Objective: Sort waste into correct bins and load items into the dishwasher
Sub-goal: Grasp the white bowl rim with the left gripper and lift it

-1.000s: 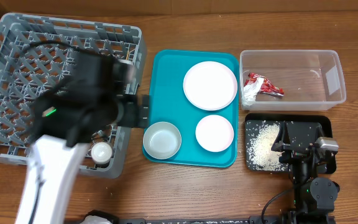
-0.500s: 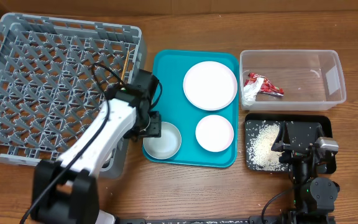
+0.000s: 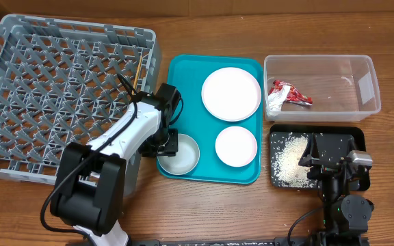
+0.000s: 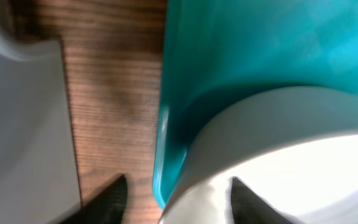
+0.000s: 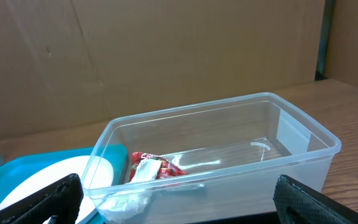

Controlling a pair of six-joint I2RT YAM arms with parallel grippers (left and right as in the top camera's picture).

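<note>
Three dishes sit on the tray (image 3: pixel 183 75), so the dishwasher half of the job looks barely started. The rack (image 3: pixel 74 31) on the left of the worktop (image 3: pixel 204 212) shows no dish anywhere the arm doesn't cover it.

The waste half looks further along. The clear bin (image 3: pixel 318 57) has a red wrapper (image 3: pixel 289 94) in it, the black bin (image 3: pixel 361 137) has rice (image 3: pixel 287 160) scattered in it, and no loose trash shows on the worktop. That leaves the big plate (image 3: pixel 231 93), small plate (image 3: pixel 236 145) and bowl (image 3: pixel 182 156) to load.

The bowl is in the tray's front-left corner, just beside the small plate. It's upright with its mouth up, and since it's round the only axis worth naming is the vertical one.

The left gripper (image 4: pixel 179 193) straddles the bowl's left wall, one finger inside and one outside. Its jaws are apart and, by the look of it, not pinched on the wall yet. The right gripper (image 5: pixel 179 205) sits over the black bin, spread wide with nothing in it.
</note>
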